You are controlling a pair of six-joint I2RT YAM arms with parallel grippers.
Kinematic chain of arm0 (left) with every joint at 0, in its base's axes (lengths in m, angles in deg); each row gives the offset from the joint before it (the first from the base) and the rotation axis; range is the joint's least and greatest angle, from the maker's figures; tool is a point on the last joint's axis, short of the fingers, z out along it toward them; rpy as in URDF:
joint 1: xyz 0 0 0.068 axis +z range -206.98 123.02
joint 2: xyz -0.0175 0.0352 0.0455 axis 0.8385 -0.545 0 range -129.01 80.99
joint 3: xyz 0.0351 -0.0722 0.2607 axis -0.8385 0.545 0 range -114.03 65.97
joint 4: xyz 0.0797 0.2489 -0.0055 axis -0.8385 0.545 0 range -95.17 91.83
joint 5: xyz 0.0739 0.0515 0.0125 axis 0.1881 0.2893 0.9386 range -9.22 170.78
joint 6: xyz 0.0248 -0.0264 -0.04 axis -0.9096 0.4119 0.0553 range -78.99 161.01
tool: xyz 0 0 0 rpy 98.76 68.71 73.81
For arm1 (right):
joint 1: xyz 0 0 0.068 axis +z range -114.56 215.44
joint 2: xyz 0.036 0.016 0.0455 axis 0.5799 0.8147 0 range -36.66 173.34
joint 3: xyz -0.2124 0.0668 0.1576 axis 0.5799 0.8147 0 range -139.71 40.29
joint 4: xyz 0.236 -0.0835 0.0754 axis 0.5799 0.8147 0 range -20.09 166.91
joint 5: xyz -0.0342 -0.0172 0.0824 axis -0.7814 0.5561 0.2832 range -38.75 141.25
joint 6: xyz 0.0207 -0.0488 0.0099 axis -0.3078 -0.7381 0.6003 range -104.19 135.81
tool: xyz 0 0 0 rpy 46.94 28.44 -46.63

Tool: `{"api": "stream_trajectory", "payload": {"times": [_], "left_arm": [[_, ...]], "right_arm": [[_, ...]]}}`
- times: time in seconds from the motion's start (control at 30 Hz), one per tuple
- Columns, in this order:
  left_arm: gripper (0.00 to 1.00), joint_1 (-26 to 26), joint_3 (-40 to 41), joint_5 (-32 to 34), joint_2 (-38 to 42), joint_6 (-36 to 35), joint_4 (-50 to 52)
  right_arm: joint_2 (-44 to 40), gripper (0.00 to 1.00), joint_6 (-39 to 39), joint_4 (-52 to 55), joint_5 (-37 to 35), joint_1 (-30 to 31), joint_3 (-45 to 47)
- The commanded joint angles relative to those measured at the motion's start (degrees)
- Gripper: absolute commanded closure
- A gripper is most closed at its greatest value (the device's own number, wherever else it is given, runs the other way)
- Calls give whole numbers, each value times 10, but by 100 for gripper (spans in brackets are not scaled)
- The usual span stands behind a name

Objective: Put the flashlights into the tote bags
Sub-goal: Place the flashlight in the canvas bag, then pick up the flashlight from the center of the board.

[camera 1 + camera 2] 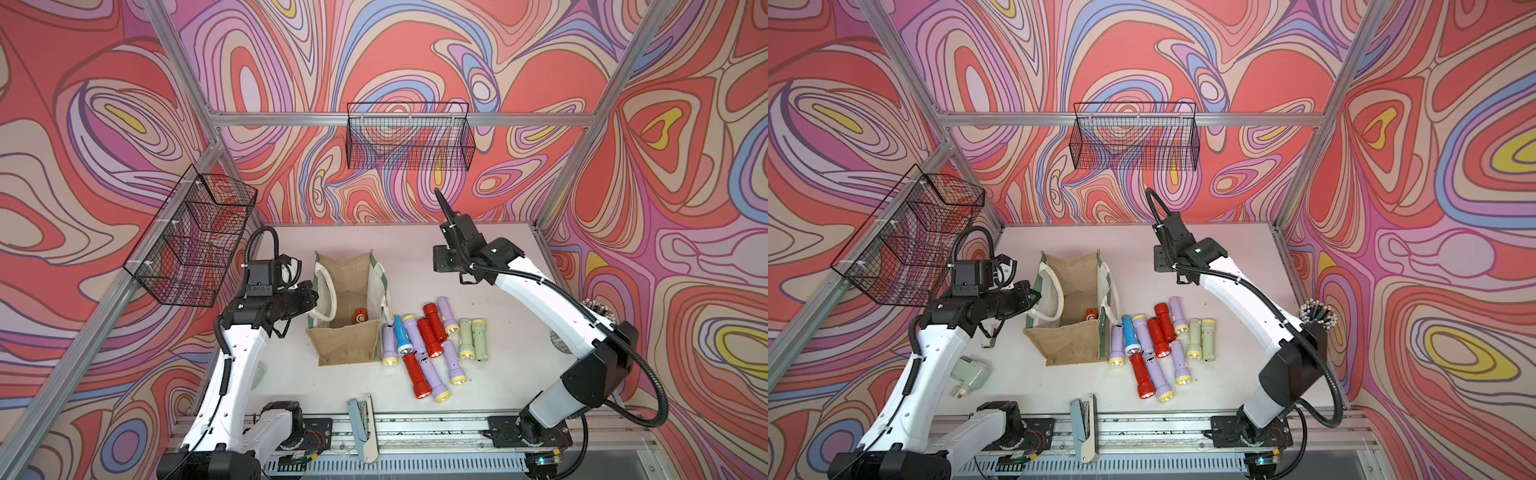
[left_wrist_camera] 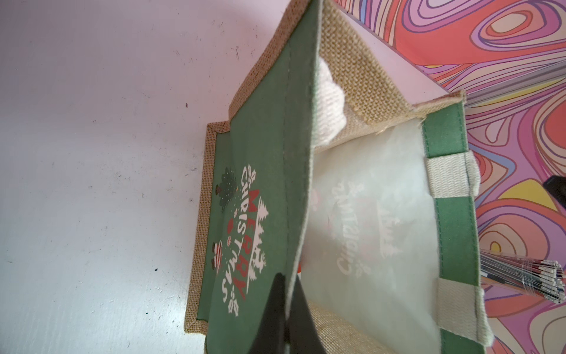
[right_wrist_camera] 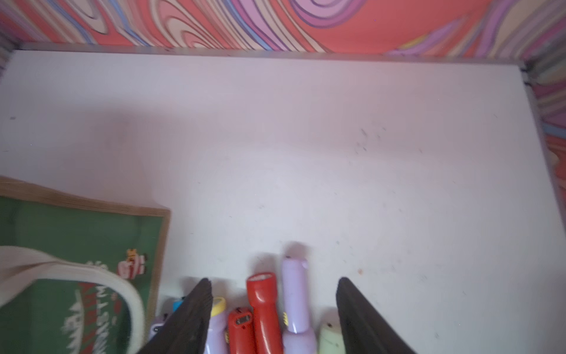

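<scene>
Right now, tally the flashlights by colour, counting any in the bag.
Lilac: 5
Red: 3
Pale green: 2
Blue: 1
Orange-red, inside the bag: 1
Total: 12

Coarse, open-weave tan jute on the end walls of the tote bag [image 1: 344, 345], rough and matt. Smoother green cloth on its side panels [image 2: 269, 138], with flat printed lettering; pale, faintly sheeny lining [image 2: 367, 230] inside; thick white woven webbing for the handles [image 2: 447, 174]. Smooth, glossy plastic on the flashlights [image 1: 430, 332], bright highlights along the red and lilac barrels. Matt white tabletop [image 3: 306, 138], scuffed and speckled. Thin black metal wire in the baskets [image 1: 409, 141]. Dull silver brushed metal on the frame rails [image 1: 291, 119]. Glossy white plastic shells on the arms [image 1: 548, 311], ribbed black hoses [image 1: 225, 370], matt black jaws on the right gripper [image 3: 275, 280].
</scene>
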Motion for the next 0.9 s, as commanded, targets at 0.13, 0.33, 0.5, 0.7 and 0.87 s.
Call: {"api": "stream_trajectory", "payload": {"times": [0.13,0.33,0.5,0.7,0.87], "left_arm": [[100,2,-18,-7,3,-13,15],[100,2,-7,-1,10,-4,12],[100,2,-9,-11,9,-2,11],[100,3,3,-7,22,2,0],[100,2,-5,-7,20,-2,13]], "right_arm": [[-93,37,85,117,-23,-48,132],[-151,39,142,146,-6,-55,220],[-184,43,175,144,38,-57,296],[-219,45,233,120,71,-57,390],[-215,45,225,86,76,-57,417]]}}
